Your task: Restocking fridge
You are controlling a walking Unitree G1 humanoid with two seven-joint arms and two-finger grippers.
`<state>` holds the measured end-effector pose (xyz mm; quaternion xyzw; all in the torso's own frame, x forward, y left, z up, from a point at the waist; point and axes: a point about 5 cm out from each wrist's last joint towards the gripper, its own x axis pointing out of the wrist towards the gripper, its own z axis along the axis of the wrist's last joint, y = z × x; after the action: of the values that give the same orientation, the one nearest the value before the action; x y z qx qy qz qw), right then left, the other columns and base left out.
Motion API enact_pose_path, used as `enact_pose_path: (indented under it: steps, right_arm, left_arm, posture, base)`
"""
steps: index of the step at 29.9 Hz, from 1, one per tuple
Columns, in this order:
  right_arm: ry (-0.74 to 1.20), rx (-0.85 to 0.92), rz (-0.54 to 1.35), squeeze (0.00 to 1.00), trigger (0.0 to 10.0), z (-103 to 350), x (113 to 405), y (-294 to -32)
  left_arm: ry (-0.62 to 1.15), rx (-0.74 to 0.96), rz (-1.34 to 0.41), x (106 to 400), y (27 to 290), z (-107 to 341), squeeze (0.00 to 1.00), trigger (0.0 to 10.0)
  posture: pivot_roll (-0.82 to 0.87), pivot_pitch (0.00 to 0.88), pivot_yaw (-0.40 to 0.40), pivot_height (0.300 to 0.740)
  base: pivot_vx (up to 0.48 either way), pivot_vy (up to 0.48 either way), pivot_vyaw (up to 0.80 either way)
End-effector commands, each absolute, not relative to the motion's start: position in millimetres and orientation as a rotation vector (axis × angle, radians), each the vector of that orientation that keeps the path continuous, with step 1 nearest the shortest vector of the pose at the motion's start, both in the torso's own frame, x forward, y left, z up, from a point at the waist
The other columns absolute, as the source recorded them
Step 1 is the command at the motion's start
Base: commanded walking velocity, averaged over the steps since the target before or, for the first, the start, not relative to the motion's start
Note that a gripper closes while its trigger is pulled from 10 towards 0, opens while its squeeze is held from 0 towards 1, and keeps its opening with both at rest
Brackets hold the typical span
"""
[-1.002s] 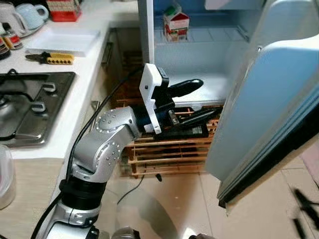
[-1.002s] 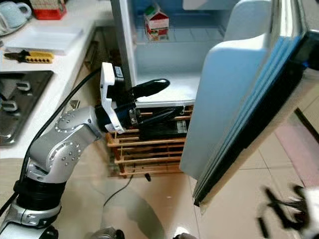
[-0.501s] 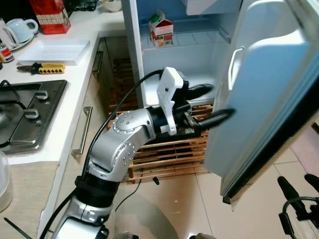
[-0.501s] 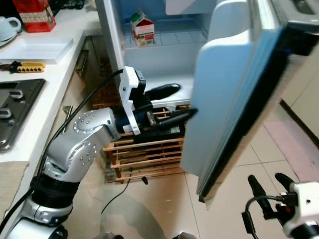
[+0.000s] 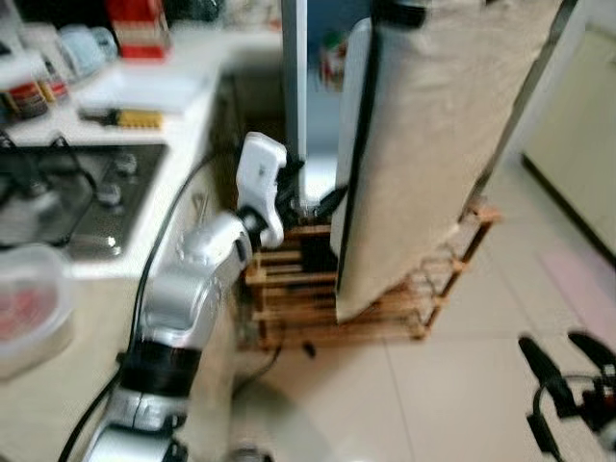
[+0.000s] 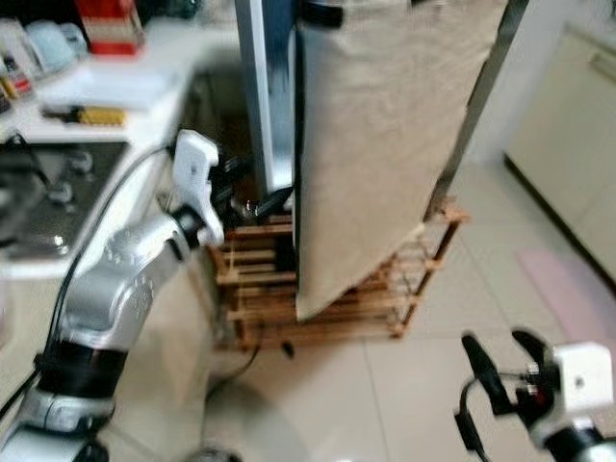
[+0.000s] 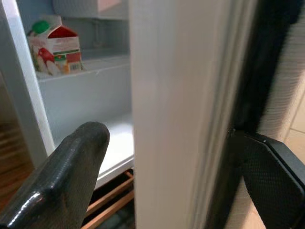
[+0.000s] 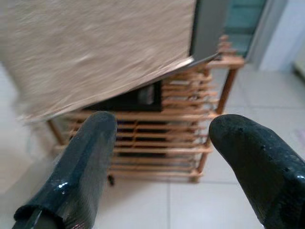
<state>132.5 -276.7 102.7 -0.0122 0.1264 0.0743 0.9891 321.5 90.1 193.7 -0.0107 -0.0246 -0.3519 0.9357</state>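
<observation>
- Here, the left end effector point(image 7: 157, 157) sits at the free edge of the fridge door point(image 5: 433, 135), its two black fingers spread apart, one on each side of the door edge; whether they press on it cannot be told.
- In the left wrist view, one finger point(image 7: 62, 176) lies on the fridge's inner side and the other on the outer side of the door.
- The fridge door hangs ajar, its beige outer face turned toward the camera, filling the head view from 12 to 2 o'clock.
- Through the gap, a milk carton point(image 7: 50, 45) with a red roof and green cap stands upright on a white shelf point(image 7: 86, 71) inside the fridge.
- A wooden slatted rack point(image 6: 337, 298) stands on the tiled floor beneath the fridge, near the centre of the head view.
- The right end effector point(image 6: 500, 380) hangs low at 4 o'clock above the floor, fingers apart and holding nothing.
- At 10 o'clock the white surface point(image 5: 192, 106) carries a gas hob point(image 5: 67, 192), a yellow-handled tool point(image 6: 96, 115), a red box point(image 6: 108, 24) and pale cups point(image 5: 82, 48), all blurred.
</observation>
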Motion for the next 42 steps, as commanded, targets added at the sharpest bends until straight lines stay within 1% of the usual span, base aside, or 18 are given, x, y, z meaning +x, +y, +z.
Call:
enact_pose_path:
  steps: [1, 5, 6, 7, 8, 9, 10, 12, 16, 18, 20, 23, 26, 30, 33, 35, 38, 42]
  right_arm:
    - [0.239, -0.02, 0.173, 0.0, 10.0, 106, 135, -274]
    - [0.246, -0.028, 0.193, 0.0, 10.0, 102, 145, -266]
    - [0.273, -0.059, 0.182, 0.0, 10.0, 98, 151, -265]
    - [0.273, -0.059, 0.182, 0.0, 10.0, 98, 151, -265]
    - [0.276, -0.064, 0.174, 0.0, 10.0, 97, 154, -264]
    - [0.264, -0.066, 0.174, 0.0, 10.0, 96, 161, -261]
    - [0.264, -0.066, 0.174, 0.0, 10.0, 96, 161, -261]
    - [0.231, -0.045, 0.204, 0.0, 10.0, 99, 170, -249]
    - [0.191, -0.022, 0.287, 0.0, 10.0, 106, 180, -226]
    - [0.181, -0.027, 0.302, 0.0, 10.0, 108, 183, -220]
    - [0.148, -0.03, 0.309, 0.0, 10.0, 114, 187, -217]
    - [0.094, -0.028, 0.275, 0.0, 10.0, 127, 195, -211]
    - [0.073, -0.039, 0.228, 0.0, 10.0, 135, 199, -209]
    - [0.037, -0.069, 0.17, 0.0, 10.0, 143, 202, -203]
    - [-0.04, -0.031, 0.114, 0.0, 10.0, 157, 208, -191]
    - [-0.056, -0.029, 0.117, 0.0, 10.0, 161, 210, -186]
    - [-0.075, -0.013, 0.135, 0.0, 10.0, 167, 216, -179]
    - [-0.078, -0.079, 0.186, 0.0, 10.0, 173, 222, -168]
  left_arm:
    - [-0.062, -0.012, -0.691, 325, 91, 198, 0.0, 10.0]
    - [-0.048, 0.025, -0.55, 333, 112, 196, 0.0, 10.0]
    - [-0.018, 0.075, -0.425, 337, 128, 191, 0.0, 10.0]
    - [-0.018, 0.075, -0.425, 337, 128, 191, 0.0, 10.0]
    - [-0.005, 0.108, -0.353, 338, 138, 188, 0.0, 10.0]
    - [0.015, 0.138, -0.226, 338, 156, 182, 0.0, 10.0]
    - [0.015, 0.138, -0.226, 338, 156, 182, 0.0, 10.0]
    - [0.009, 0.198, -0.162, 334, 169, 180, 0.0, 10.0]
    - [-0.049, 0.074, -0.238, 326, 159, 189, 0.0, 10.0]
    - [-0.075, 0.075, -0.3, 321, 150, 192, 0.0, 10.0]
    - [-0.065, 0.01, -0.338, 317, 144, 192, 0.0, 10.0]
    - [-0.067, -0.023, -0.362, 309, 138, 192, 0.0, 10.0]
    - [-0.072, -0.022, -0.36, 303, 136, 191, 0.0, 10.0]
    - [-0.084, 0.044, -0.39, 293, 129, 188, 0.0, 10.0]
    - [-0.103, 0.118, -0.425, 285, 122, 189, 0.0, 10.0]
    - [-0.109, 0.096, -0.405, 284, 123, 190, 0.0, 10.0]
    - [-0.104, -0.005, -0.355, 282, 126, 191, 0.0, 10.0]
    - [-0.11, 0.026, -0.323, 278, 131, 190, 0.0, 10.0]
  posture:
    - [-0.1, 0.035, 0.01, 0.74]
    - [-0.08, 0.034, 0.003, 0.74]
    - [-0.08, 0.034, 0.004, 0.74]
    - [-0.08, 0.034, 0.004, 0.74]
    - [-0.07, 0.035, 0.003, 0.74]
    - [-0.07, 0.036, 0.0, 0.74]
    - [-0.07, 0.036, 0.0, 0.74]
    - [-0.06, 0.039, -0.007, 0.74]
    - [-0.03, 0.044, -0.026, 0.74]
    - [-0.03, 0.044, -0.027, 0.74]
    - [-0.03, 0.045, -0.023, 0.74]
    - [-0.03, 0.044, -0.015, 0.74]
    - [-0.03, 0.042, -0.011, 0.74]
    - [-0.03, 0.045, -0.007, 0.74]
    - [-0.03, 0.049, -0.005, 0.74]
    - [-0.03, 0.051, -0.005, 0.74]
    - [-0.03, 0.058, -0.009, 0.74]
    - [-0.03, 0.059, -0.027, 0.74]
  base:
    - [0.0, 0.0, 0.0]
    - [0.0, 0.0, 0.0]
    - [0.0, 0.0, 0.0]
    - [0.0, 0.0, 0.0]
    - [0.0, 0.0, 0.0]
    - [0.0, 0.0, 0.0]
    - [0.0, 0.0, 0.0]
    - [0.0, 0.0, 0.0]
    - [0.0, 0.0, 0.0]
    - [0.0, 0.0, 0.0]
    - [0.0, 0.0, 0.0]
    - [0.0, 0.0, 0.0]
    - [0.0, 0.0, 0.0]
    - [0.0, 0.0, 0.0]
    - [0.0, 0.0, 0.0]
    - [0.0, 0.0, 0.0]
    - [0.0, 0.0, 0.0]
    - [0.0, 0.0, 0.0]
